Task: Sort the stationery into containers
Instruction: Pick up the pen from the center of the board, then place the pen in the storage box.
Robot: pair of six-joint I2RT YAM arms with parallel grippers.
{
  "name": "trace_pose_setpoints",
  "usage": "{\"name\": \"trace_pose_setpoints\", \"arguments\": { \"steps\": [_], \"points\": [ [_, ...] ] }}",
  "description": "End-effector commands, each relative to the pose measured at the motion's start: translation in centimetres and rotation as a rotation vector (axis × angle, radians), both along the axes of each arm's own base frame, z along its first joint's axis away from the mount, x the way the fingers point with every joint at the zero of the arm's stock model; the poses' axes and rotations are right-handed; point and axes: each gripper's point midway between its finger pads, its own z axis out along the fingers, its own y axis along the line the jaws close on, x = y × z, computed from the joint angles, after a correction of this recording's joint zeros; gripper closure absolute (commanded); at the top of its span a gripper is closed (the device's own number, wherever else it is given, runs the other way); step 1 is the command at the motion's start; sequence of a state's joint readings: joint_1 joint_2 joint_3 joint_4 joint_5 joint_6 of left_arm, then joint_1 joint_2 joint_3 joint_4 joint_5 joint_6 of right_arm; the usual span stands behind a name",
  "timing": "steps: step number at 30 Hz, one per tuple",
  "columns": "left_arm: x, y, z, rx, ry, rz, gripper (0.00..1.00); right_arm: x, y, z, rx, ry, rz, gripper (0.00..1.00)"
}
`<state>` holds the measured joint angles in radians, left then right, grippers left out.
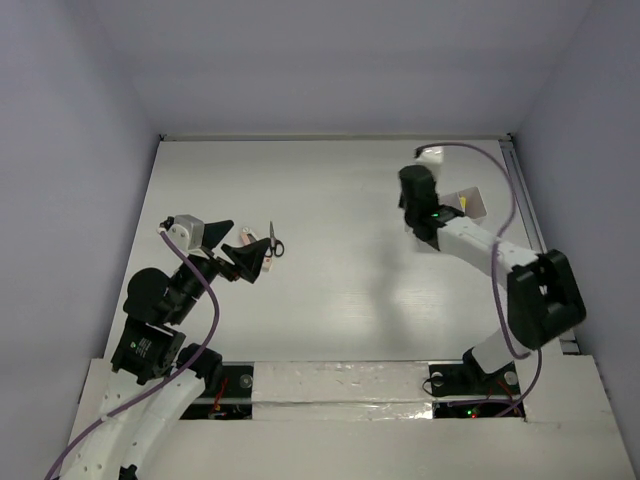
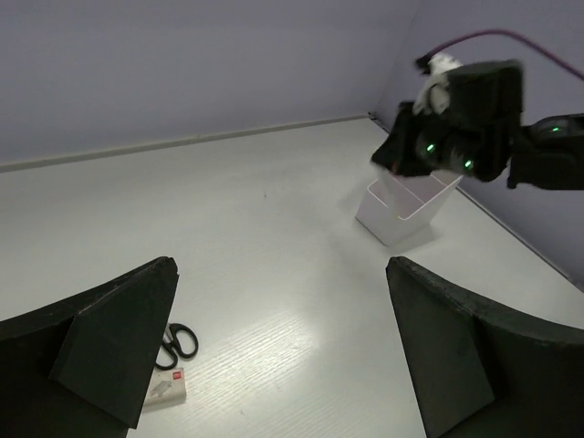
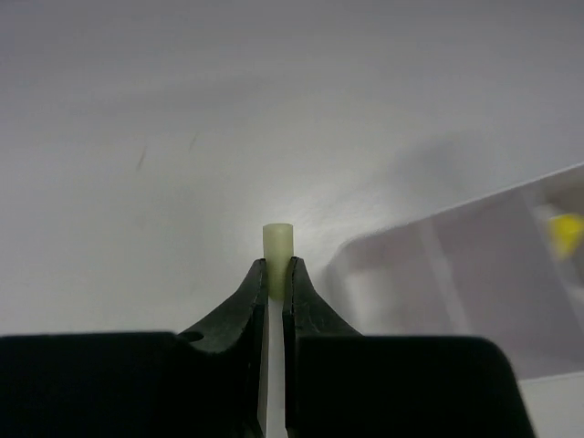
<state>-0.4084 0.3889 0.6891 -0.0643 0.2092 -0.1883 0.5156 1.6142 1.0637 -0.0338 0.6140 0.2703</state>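
My right gripper (image 3: 276,274) is shut on a thin white pen with a pale yellow end (image 3: 276,245), held just left of the translucent box (image 3: 484,274). A yellow pen end (image 3: 566,233) shows inside the box. In the top view the right gripper (image 1: 418,190) hovers beside the box (image 1: 470,205) at the back right. My left gripper (image 1: 240,255) is open and empty, just left of the black-handled scissors (image 1: 274,243). In the left wrist view the scissors (image 2: 175,345) and a small pale block (image 2: 167,388) lie by my left finger (image 2: 109,351); the box (image 2: 401,208) stands far ahead.
Grey walls close in the white table (image 1: 330,290) on three sides. A rail (image 1: 528,215) runs along the table's right edge. A purple cable (image 1: 500,190) loops over the right arm.
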Motion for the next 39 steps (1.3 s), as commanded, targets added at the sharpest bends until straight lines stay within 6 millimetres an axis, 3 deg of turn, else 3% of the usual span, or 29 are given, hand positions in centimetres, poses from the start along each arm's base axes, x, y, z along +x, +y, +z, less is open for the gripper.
{"name": "trace_pose_setpoints", "arguments": {
  "steps": [1, 2, 6, 11, 20, 24, 29, 31, 34, 39],
  "points": [
    [-0.8, 0.3, 3.2, -0.038, -0.092, -0.007, 0.01, 1.9, -8.1, 7.8, 0.082, -0.325, -0.247, 1.00],
    [-0.9, 0.3, 3.3, -0.040, -0.098, -0.008, 0.01, 1.6, -10.8, 9.3, 0.087, -0.377, -0.307, 1.00],
    [-1.1, 0.4, 3.5, -0.043, -0.105, -0.005, 0.01, 1.5, -16.1, 12.0, 0.058, -0.521, -0.429, 1.00],
    [-1.4, 0.3, 3.7, -0.046, -0.114, -0.014, 0.01, 2.0, -19.1, 13.2, -0.046, -0.563, -0.465, 1.00],
    [-1.7, 0.2, 3.8, -0.049, -0.117, -0.023, 0.01, 2.3, -19.8, 11.9, -0.234, -0.585, -0.407, 1.00],
    [-1.8, 0.1, 3.9, -0.049, -0.117, -0.027, 0.01, 2.3, -20.8, 9.5, -0.304, -0.532, -0.460, 1.00],
    [-1.7, 0.1, 3.7, -0.048, -0.114, -0.024, 0.01, 1.8, -20.9, 8.3, -0.271, -0.517, -0.479, 0.99],
    [-1.7, 0.1, 3.9, -0.049, -0.117, -0.024, 0.01, 1.7, -20.8, 8.4, -0.256, -0.516, -0.478, 0.92],
    [-1.7, 0.1, 3.8, -0.050, -0.115, -0.023, 0.01, 1.7, -20.4, 8.8, -0.227, -0.522, -0.453, 0.71],
    [-1.6, 0.2, 3.7, -0.048, -0.111, -0.017, 0.01, 1.8, -18.9, 11.0, -0.136, -0.551, -0.393, 0.57]
  ]
}}
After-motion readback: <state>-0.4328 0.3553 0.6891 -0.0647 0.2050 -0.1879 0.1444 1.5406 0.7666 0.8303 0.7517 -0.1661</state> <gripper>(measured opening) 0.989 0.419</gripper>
